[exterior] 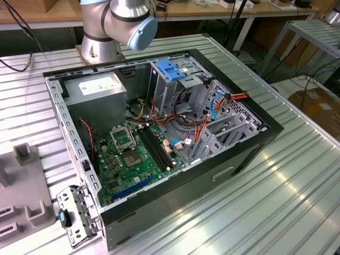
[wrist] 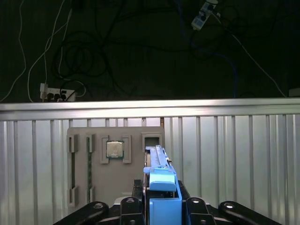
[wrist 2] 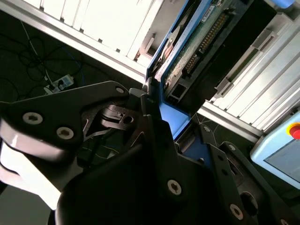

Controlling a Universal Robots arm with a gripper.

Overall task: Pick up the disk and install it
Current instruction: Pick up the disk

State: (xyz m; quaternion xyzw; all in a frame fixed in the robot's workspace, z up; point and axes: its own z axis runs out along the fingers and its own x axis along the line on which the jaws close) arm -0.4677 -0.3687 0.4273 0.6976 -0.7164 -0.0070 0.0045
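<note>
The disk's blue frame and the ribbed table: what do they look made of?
On the disk, the blue frame looks like plastic: even matte colour, moulded edges. The table looks like bare aluminium: silvery, ribbed, with soft glare.

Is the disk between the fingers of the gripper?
Yes, in the first wrist view the blue-framed disk stands edge-on between the fingers of the gripper.

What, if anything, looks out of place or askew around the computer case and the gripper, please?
Nothing looks spilled or damaged. The gripper holds the disk edge-on by its blue frame. One oddity: a metal bracket with a blue latch sticks outward from the case corner at the exterior view's lower left.
</note>
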